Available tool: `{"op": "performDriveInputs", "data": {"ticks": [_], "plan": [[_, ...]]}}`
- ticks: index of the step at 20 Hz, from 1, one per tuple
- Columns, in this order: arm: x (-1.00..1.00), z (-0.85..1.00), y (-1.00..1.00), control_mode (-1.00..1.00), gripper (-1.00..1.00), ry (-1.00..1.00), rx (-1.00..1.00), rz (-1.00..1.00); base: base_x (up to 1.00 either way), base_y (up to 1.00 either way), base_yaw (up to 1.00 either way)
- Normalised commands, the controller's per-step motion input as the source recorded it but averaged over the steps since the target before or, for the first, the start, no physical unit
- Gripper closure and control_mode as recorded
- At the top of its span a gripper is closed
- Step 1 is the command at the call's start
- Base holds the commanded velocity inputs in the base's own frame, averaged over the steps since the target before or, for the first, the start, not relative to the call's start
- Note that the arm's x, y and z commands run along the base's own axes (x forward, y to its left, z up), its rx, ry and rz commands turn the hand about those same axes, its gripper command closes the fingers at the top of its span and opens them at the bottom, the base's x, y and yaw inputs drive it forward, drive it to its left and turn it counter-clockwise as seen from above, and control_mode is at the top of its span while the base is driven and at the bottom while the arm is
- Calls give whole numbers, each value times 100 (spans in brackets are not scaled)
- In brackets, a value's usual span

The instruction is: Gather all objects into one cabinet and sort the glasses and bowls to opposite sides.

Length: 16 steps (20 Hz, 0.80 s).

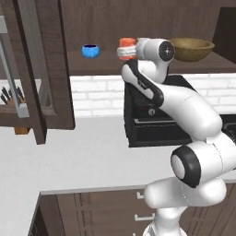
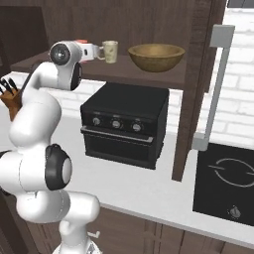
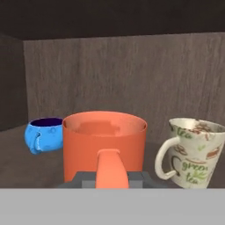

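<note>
End effector pinching the handle of the orange mug, upright on the cabinet shelf near its front edge. Blue mug toward the shelf's left end, cream mug just right of the orange, wooden bowl toward the right end.

On the shelf, the cream mug stands left of the big wooden bowl, above the black oven.
</note>
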Motion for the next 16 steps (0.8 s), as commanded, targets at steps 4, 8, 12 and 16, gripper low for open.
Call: {"op": "performDriveInputs", "data": {"ticks": [4, 8, 12, 16], "plan": [[4, -26, 0, -100, 100, -9, 0, 9, 0, 0, 0], [0, -2, 1, -100, 100, 0, 0, 1, 0, 0, 0], [15, -19, 20, -100, 100, 0, 0, -2, 0, 0, 0], [44, -16, 44, -100, 100, 0, -3, -6, 0, 0, 0]]}}
